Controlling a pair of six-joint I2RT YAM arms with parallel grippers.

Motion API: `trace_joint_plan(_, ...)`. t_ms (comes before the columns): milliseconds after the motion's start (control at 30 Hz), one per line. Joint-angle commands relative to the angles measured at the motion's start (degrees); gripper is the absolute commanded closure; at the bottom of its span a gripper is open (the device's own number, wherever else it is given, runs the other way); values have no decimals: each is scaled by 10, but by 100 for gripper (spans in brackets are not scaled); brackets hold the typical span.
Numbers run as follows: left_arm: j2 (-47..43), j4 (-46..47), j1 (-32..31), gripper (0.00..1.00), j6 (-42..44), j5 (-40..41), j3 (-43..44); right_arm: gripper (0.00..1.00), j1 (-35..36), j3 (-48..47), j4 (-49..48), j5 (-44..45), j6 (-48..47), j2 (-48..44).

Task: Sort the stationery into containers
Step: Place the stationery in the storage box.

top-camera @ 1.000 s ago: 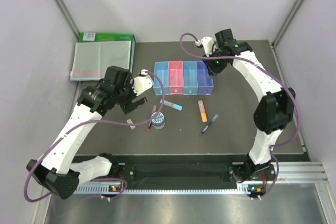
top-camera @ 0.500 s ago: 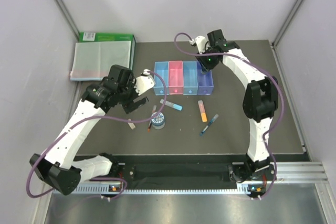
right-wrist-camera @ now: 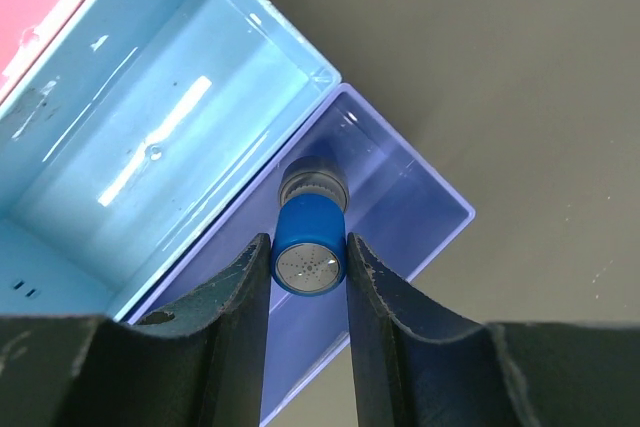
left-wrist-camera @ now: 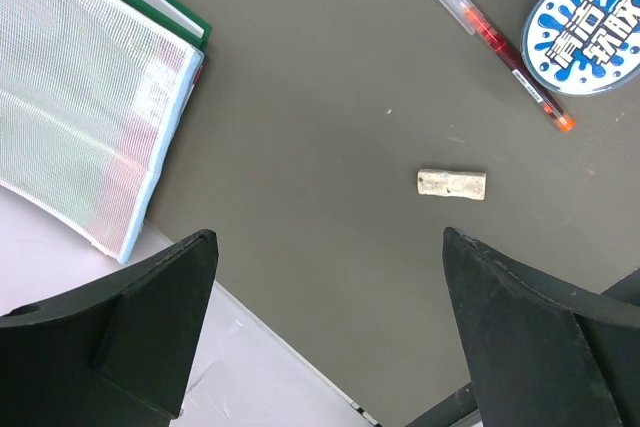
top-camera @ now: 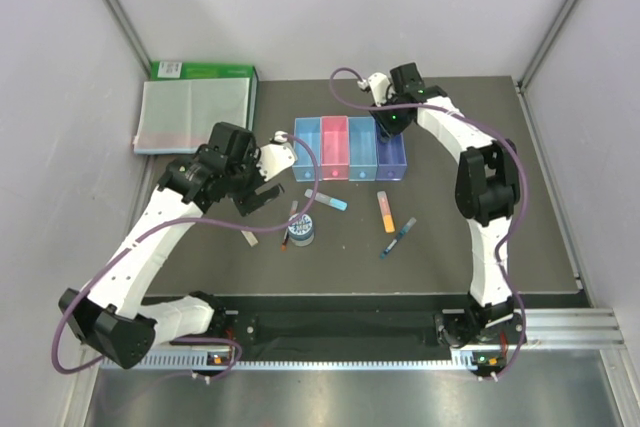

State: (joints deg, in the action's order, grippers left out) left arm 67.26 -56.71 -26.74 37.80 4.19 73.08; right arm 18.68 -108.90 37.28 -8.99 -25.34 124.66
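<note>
Barely started on sorting the stationery into the containers [top-camera: 347, 176] (one item of seven in hand, none seen dropped in).
Gripping the small blue-capped bottle [right-wrist-camera: 311, 232] by its cap with the right end effector [right-wrist-camera: 306, 269], over the purple-blue bin [right-wrist-camera: 405, 197] at the row's right end; not yet released. Nothing visible inside the other three bins. Left to sort, all lying on the surface [top-camera: 470, 197] in front of the row: light-blue marker [top-camera: 327, 199], orange highlighter [top-camera: 385, 213], blue pen [top-camera: 397, 238], dark red pen [left-wrist-camera: 505, 52], round blue-and-white tub [left-wrist-camera: 583, 34], beige eraser [left-wrist-camera: 451, 184]. Hanging wide open and empty above that eraser, off the row's front-left corner: the left end effector [left-wrist-camera: 328, 247]. Judged one release away from a first deposit, six pickups to follow.
</note>
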Motion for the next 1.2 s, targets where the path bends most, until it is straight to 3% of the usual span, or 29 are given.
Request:
trace_joint_plan(0, 2, 7, -2, 1, -7, 1, 19, 82, -7, -10, -38, 5, 5, 2)
trace_joint_plan(1167, -1, 18, -2, 1, -4, -11, 9, 52, -10, -20, -37, 13, 23, -21)
